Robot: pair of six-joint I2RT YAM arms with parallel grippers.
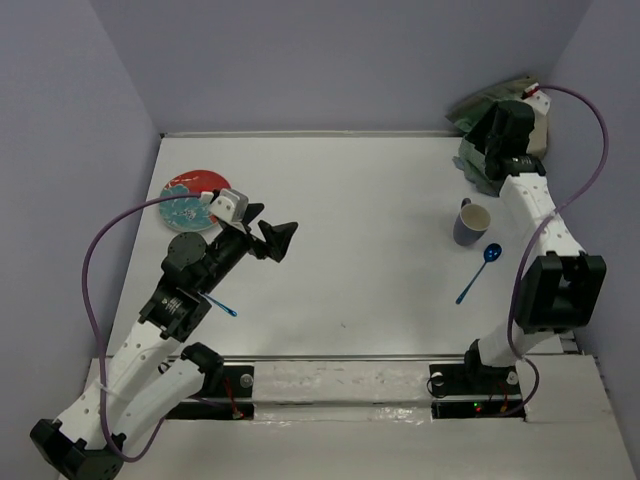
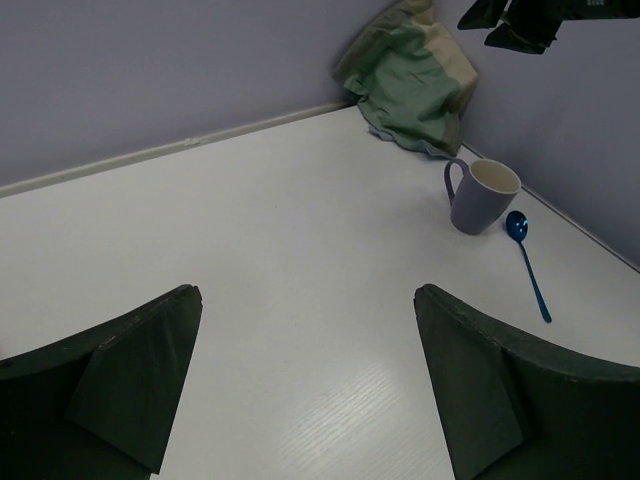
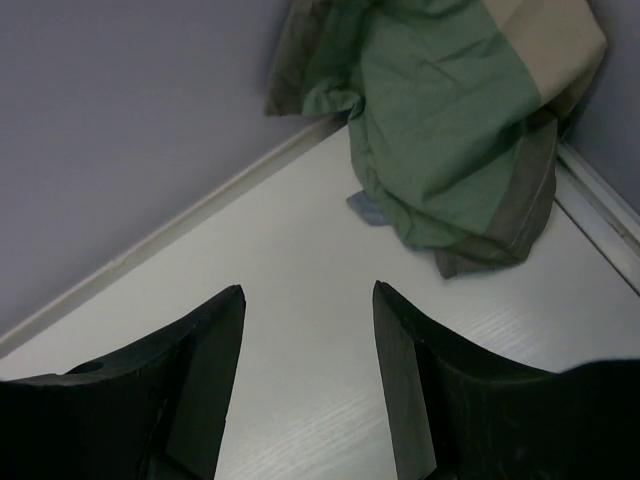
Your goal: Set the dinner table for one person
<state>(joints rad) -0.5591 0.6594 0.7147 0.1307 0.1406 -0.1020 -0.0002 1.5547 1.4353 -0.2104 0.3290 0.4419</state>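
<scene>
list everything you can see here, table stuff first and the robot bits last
dinner table: one, matte white, fills the workspace
plate: one, red with a teal and white pattern, far left, partly hidden by the left arm
mug: one, grey-purple with a cream inside, upright, right side
spoon: one, blue, lying beside the mug on its near side
cloth mat: one, green and beige, crumpled in the far right corner
utensil handle: one, blue, poking out from under the left arm; kind unclear
left gripper: one, dark, open and empty, over the table left of centre
right gripper: one, dark, open and empty, near the cloth mat
</scene>
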